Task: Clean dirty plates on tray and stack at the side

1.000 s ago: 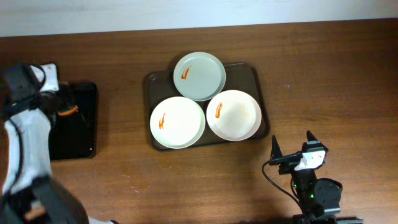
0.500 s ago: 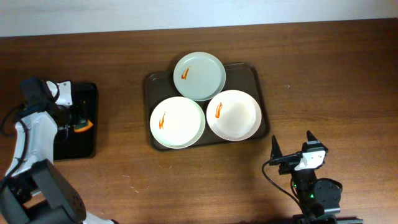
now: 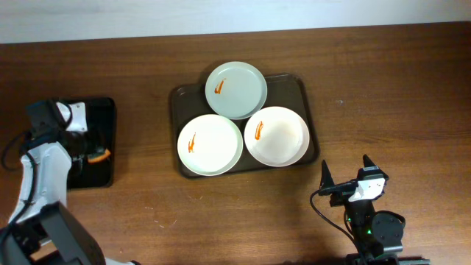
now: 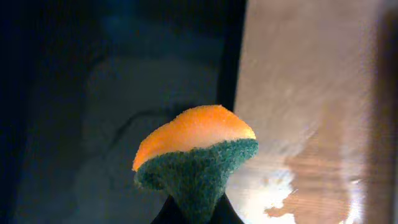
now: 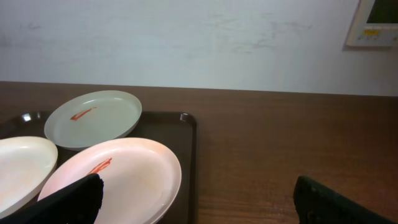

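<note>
The left pincer (image 4: 193, 215) is clenched on a sponge (image 4: 196, 149), smooth orange foam backed with coarse green scrub, over the small glossy black tray (image 3: 101, 174). The right pincer (image 3: 346, 168) gapes wide, grasping nothing. Three round, shallow, orange-smeared plates (image 3: 210, 144) lie on the dark brown, round-cornered tray (image 3: 306, 110) on the wood-grain worktop (image 3: 383, 81).

An orange smear is borne by each of the white plates (image 3: 210, 144) and by the pale green plate (image 3: 235, 90). The tray (image 3: 294, 88) is coloured dark brown, the desk (image 3: 397, 88) grained reddish brown. The sponge (image 4: 196, 149) is seen as orange over what appears dark green.
</note>
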`<state>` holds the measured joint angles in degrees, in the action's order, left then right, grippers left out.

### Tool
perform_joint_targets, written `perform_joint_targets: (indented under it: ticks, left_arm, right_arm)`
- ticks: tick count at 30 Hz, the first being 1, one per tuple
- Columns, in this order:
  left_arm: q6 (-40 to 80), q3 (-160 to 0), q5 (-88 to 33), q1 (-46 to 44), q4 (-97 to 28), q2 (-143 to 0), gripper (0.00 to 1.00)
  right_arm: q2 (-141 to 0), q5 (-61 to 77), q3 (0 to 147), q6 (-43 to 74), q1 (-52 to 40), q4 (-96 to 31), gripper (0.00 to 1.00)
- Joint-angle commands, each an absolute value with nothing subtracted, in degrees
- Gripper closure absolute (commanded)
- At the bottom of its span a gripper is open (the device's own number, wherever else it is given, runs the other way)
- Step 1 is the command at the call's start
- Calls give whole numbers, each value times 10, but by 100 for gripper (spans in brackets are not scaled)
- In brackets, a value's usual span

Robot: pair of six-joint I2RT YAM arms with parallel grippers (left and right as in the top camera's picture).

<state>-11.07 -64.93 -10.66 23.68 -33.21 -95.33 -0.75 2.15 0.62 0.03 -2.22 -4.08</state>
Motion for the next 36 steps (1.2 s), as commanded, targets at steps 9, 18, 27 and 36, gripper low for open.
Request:
perform_joint_targets:
  ticks: [9, 18, 27, 36]
  left_arm:
    - [-114, -659, 27, 238, -332, -959, 100]
    - [-56, -837, -327, 237, -338, -846, 100]
    - [23, -842, -465, 156, -453, -793, 100]
    - [27, -708, -284, -122, -458, -891, 100]
  right_arm:
    - [-6, 18, 3, 2, -18, -44, 2]
    - [-6, 18, 3, 2, -18, -44, 2]
    - [-6, 18, 3, 2, -18, -44, 2]
    - [-6, 18, 3, 2, -18, -44, 2]
